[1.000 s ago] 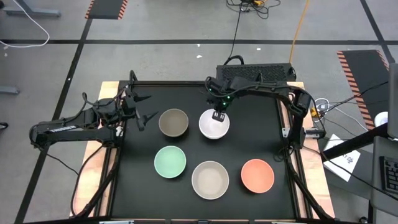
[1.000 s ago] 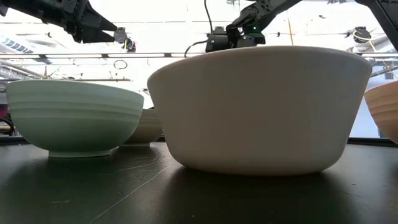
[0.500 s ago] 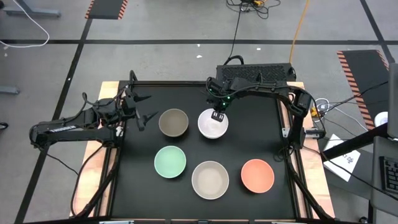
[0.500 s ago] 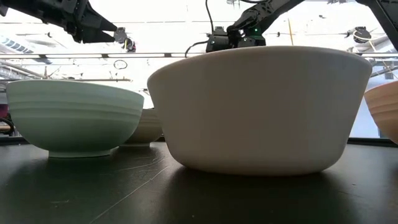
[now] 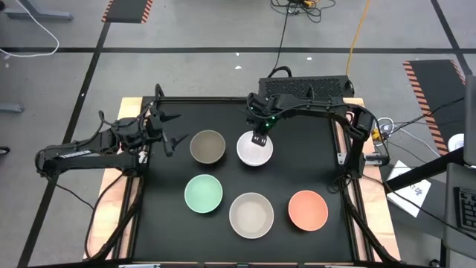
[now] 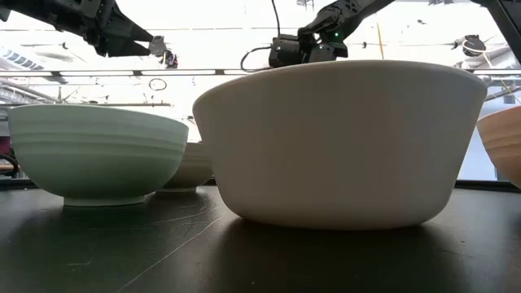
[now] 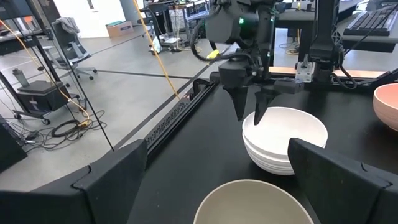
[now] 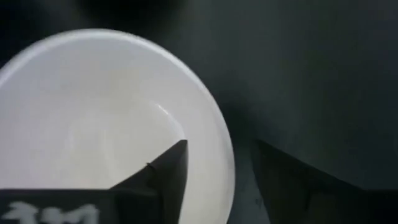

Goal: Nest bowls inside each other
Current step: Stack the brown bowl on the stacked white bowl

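Two white bowls sit nested one inside the other at the far middle of the black table. My right gripper stands open above their far rim, one finger inside the upper bowl and one outside; I see no touch. The grey-brown bowl rests on its base left of them, with my open left gripper held above the table further left. The mint green, cream-beige and salmon-orange bowls stand in a row nearer the front.
A raised frame edges the black table. A dark box with cables sits behind the far edge. In the low view the cream-beige bowl fills the foreground and hides the white bowls.
My right gripper has opened and let go of the upper white bowl's far rim, rising slightly. That bowl stays nested in the lower white one.
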Robot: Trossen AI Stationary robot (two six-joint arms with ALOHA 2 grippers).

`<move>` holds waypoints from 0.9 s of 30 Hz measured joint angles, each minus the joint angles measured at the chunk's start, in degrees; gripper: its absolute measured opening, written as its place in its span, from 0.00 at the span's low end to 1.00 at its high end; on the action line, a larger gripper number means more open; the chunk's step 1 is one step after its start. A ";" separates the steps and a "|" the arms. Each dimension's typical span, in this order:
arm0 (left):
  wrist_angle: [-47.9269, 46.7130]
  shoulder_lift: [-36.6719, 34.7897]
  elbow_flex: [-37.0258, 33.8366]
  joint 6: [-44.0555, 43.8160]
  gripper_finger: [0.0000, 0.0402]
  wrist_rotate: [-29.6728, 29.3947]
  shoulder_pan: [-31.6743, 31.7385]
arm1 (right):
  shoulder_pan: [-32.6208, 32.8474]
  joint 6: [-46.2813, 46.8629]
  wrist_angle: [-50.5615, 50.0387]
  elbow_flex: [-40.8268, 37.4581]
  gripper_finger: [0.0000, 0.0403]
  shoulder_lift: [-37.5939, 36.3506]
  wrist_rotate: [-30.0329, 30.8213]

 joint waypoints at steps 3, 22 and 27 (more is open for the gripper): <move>-0.02 0.02 0.00 0.00 0.98 0.00 0.00 | -0.06 -0.52 1.07 0.00 0.49 -1.77 -2.50; -0.26 -7.27 -0.02 2.67 0.98 1.63 0.00 | -0.56 1.34 32.79 -33.71 0.53 -46.10 -8.95; 0.76 -10.65 -0.02 2.73 0.98 4.66 0.00 | -0.80 5.60 33.60 -43.04 0.53 -58.57 -8.41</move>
